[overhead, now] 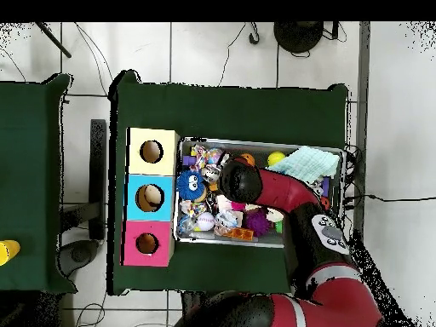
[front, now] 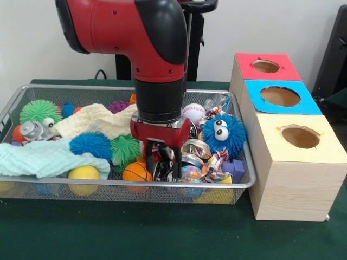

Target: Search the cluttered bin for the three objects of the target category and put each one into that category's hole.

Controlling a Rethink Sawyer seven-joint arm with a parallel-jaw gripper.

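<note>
Front view: the gripper (front: 162, 165) is sunk into the clutter at the lower centre of the wire bin (front: 238, 187), its jaws apart among a mini basketball (front: 135, 172), crinkly wrappers and a marbled ball (front: 191, 174). Which category is wanted I cannot tell. The three-hole box (front: 287, 141) stands at the right. With toys packed so tightly, the jaws could pinch a wrapper or snag the towel (front: 49, 157).

Overhead view: the arm (overhead: 281, 192) covers the bin's middle, hiding the jaws; the blue furry ball (overhead: 189, 184) lies just beside the holes.
</note>
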